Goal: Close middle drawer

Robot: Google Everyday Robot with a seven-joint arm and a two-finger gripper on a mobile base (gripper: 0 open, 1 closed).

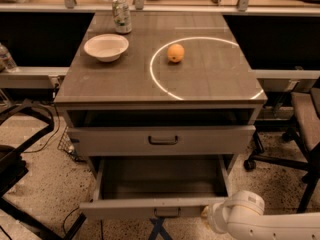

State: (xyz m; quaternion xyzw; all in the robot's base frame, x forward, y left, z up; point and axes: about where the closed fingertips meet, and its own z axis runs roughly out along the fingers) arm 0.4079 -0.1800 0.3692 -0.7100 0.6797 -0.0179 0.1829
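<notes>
**At the cabinet's foot: middle drawer out, push under way**

Low in the camera view, the middle drawer (pixel 159 204) stands pulled far out of the cabinet, its low front and small dark handle (pixel 166 212) facing the camera. The gripper (pixel 209 215), at the end of the white arm (pixel 250 219) coming in from the lower right, sits just beside the right end of that front. It is closed; whether it is holding anything, I cannot tell.

I judge the step to be the push: closing has begun. The move calls for a flat, straight push on the front, near its middle so that the box does not skew on its rails.

The drawer's box looks empty. The top drawer (pixel 162 140) stands slightly out, its inside hidden. On the counter (pixel 210 84), the white bowl (pixel 106 47) looks empty. A can (pixel 121 15) stands behind it, and an orange (pixel 175 53) lies apart.
</notes>
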